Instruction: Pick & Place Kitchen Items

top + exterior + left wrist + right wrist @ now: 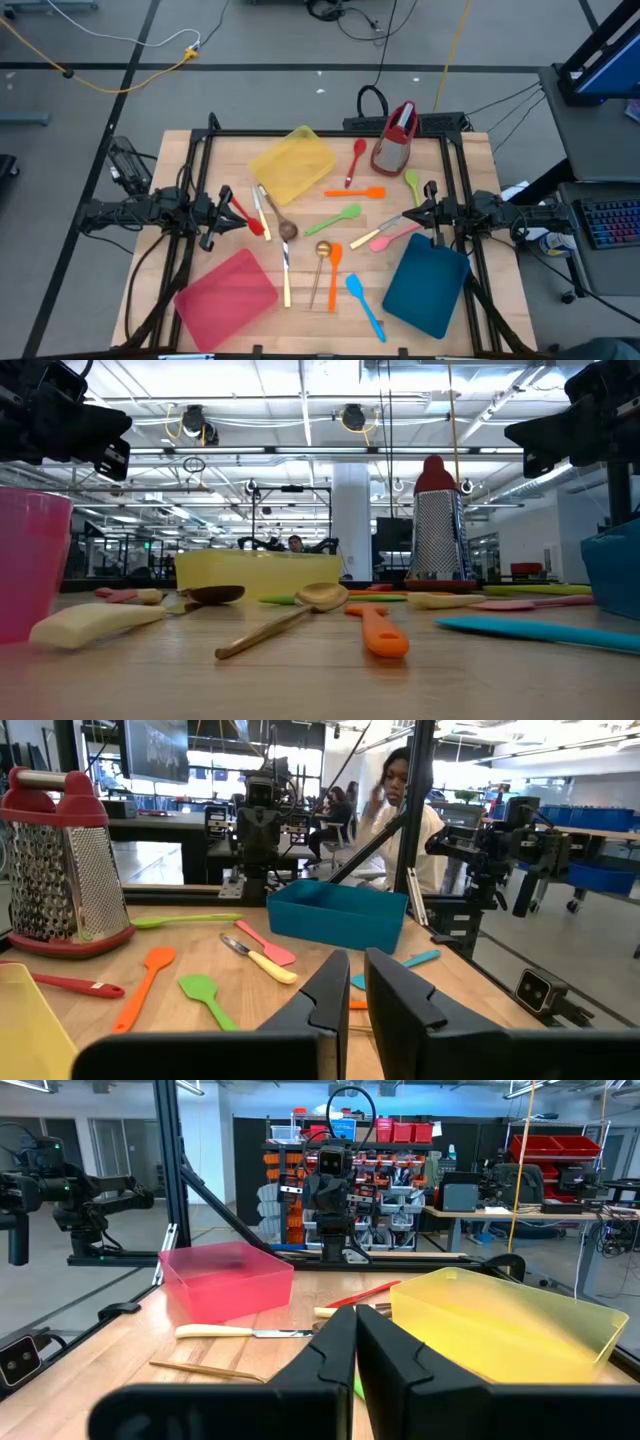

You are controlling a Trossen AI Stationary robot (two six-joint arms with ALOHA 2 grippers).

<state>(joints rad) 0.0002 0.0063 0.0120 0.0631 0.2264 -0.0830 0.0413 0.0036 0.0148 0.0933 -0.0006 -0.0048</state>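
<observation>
Nothing's picked up yet, so this looks like the very start: both arms parked at the sides, utensils scattered across the surface (200,150).

Left end effector (222,212) hovers at the left edge, fingers nearly together w/ a thin gap, holding nothing. Just beside its tip lies the red utensil (247,219), w/ a pale-handled knife (262,211) right next to it. That's the likeliest first pick, I'd say: jaws need to spread, drop down over the handle, then clench.

Moving across: yellow tray (293,163) toward the far side, pink tray (226,291) at the near left. Mid-surface there's the wooden spoon (283,223), gold spoon (320,262), orange spatula (334,272), green spatula (337,217), blue spatula (365,306). Grater (395,138) stands upright at the far right.

Right end effector (424,212) waits at the right edge, clenched tight, empty. The pink spatula (397,235) and a cream-handled knife (378,234) lie near it, blue tray (426,283) just nearside of it.
</observation>
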